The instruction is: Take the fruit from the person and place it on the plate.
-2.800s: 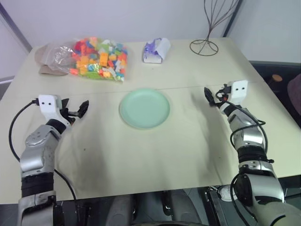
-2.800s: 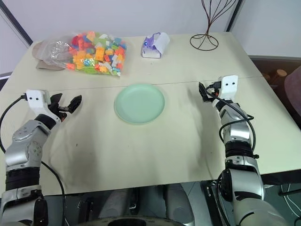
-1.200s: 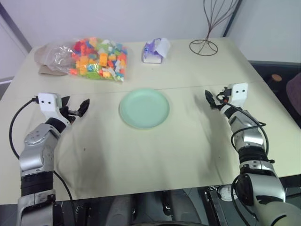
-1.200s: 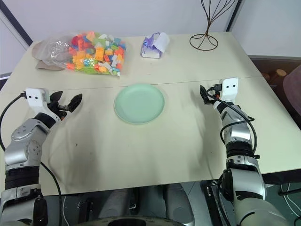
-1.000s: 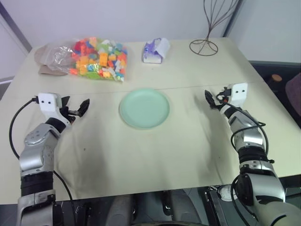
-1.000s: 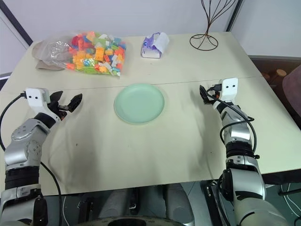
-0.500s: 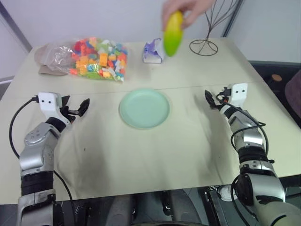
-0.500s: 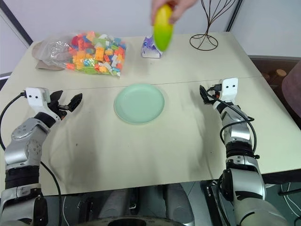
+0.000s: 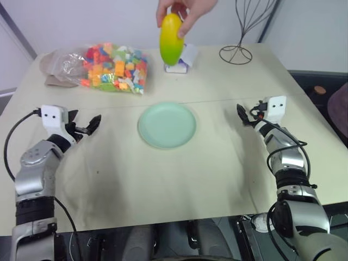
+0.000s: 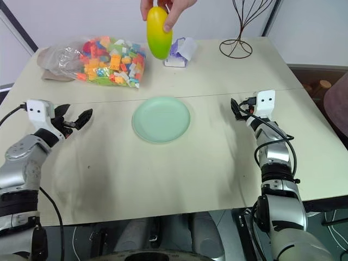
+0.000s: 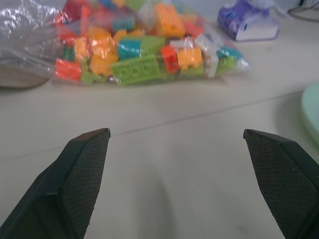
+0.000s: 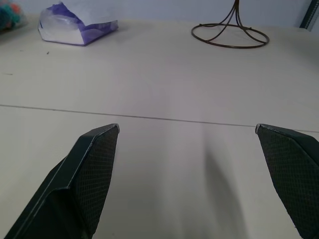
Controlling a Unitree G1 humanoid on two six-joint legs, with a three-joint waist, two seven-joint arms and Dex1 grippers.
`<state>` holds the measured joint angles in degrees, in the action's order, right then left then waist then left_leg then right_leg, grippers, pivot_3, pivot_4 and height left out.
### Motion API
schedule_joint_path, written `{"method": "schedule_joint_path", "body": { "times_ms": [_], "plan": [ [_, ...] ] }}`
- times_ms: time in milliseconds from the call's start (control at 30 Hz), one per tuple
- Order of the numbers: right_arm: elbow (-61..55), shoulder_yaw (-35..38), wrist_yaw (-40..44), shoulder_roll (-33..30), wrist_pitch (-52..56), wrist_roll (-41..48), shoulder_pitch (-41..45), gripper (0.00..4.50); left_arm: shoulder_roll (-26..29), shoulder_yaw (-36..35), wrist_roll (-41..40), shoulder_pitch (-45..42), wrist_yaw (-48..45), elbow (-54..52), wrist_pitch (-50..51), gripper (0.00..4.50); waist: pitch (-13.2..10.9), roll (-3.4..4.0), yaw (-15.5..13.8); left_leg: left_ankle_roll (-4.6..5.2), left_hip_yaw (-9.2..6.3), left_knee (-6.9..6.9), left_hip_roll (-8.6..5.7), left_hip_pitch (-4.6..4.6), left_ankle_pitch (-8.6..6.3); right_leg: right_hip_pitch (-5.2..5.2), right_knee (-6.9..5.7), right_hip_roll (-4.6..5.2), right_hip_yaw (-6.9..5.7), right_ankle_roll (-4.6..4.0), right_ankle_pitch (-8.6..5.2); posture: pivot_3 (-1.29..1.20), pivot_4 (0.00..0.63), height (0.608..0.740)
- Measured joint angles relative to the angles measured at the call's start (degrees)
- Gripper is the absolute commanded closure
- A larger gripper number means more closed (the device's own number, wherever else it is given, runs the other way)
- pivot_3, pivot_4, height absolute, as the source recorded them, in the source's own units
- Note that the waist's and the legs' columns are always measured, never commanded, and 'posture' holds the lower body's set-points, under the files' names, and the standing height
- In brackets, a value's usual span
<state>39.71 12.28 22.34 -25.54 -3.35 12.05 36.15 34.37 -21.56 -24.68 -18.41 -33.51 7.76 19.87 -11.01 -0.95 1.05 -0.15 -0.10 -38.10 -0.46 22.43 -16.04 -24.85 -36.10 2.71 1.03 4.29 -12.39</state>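
Currently the left gripper (image 9: pixel 86 126) and the right gripper (image 9: pixel 244 115) both hover over the table (image 9: pixel 163 174) with fingers spread wide and nothing between them, one on each side of the plate (image 9: pixel 167 125). Beyond the plate, a person's hand (image 9: pixel 187 11) holds the fruit (image 9: pixel 171 38) upright in the air, near the bag of blocks (image 9: pixel 111 67) and the purple-and-white packet (image 9: pixel 182 58).

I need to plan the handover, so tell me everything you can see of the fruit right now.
The fruit is a smooth, oval, mango-like piece, yellow at its upper end shading to green at the lower. It hangs upright in the air, gripped at its top by the person's hand, above the far side of the table in front of the small purple-and-white pack. Nothing else touches it; both grippers are well away from it.
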Motion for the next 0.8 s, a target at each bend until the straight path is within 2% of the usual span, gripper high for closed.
{"method": "schedule_joint_path", "body": {
  "times_ms": [133, 367, 600, 667, 800],
  "plan": [
    [0.00, -0.03, 0.00, 0.00, 0.00, -0.02, 0.00, 0.03, 3.61, -0.43, -7.69, -1.26, -5.56, -6.41, 7.01, 0.00, 0.00, 0.00, -0.07, 0.00, 0.00, 0.00, -0.01, 0.00, 0.00, 0.01, 0.01, 0.02, 0.00, 0.00, 0.00, 0.00, 0.150, 0.740],
    [0.00, -0.04, -0.01, -0.01, 0.01, -0.04, 0.00, 0.03, 6.18, -0.70, -18.40, -2.36, -10.22, -14.24, 17.63, 0.00, 0.00, 0.00, 0.27, 0.00, 0.00, 0.00, 0.01, -0.02, 0.00, 0.01, 0.00, -0.05, 0.02, 0.00, 0.00, 0.00, 0.150, 0.740],
    [-0.09, -0.04, 0.55, -0.20, 0.38, -0.01, 0.00, 0.03, 8.13, -1.41, -21.10, -2.08, -11.22, -15.56, 20.84, 0.00, 0.00, 0.00, 0.15, 0.00, 0.01, 0.00, -0.01, -0.03, 0.00, 0.02, 0.00, -0.15, 0.01, -0.01, -0.01, 0.00, 0.150, 0.740],
    [-2.44, -0.04, 3.56, -0.62, 3.53, 1.36, -0.44, 0.03, 8.14, -1.46, -21.04, -2.01, -11.11, -15.54, 20.84, 0.00, -0.01, 0.01, 0.12, 0.00, 0.01, 0.00, -0.01, -0.02, 0.01, 0.02, 0.00, -0.15, 0.01, -0.01, -0.01, 0.00, 0.150, 0.740],
    [-20.37, -0.17, 13.40, -1.81, 20.14, 13.15, -0.93, 0.03, 8.48, -1.65, -20.92, -1.88, -11.30, -15.43, 20.83, 0.00, -0.03, 0.06, 0.18, 0.00, -0.01, 0.00, 0.02, -0.02, 0.00, 0.00, -0.02, -0.11, -0.01, 0.00, -0.01, 0.00, 0.150, 0.740]
  ]
}}
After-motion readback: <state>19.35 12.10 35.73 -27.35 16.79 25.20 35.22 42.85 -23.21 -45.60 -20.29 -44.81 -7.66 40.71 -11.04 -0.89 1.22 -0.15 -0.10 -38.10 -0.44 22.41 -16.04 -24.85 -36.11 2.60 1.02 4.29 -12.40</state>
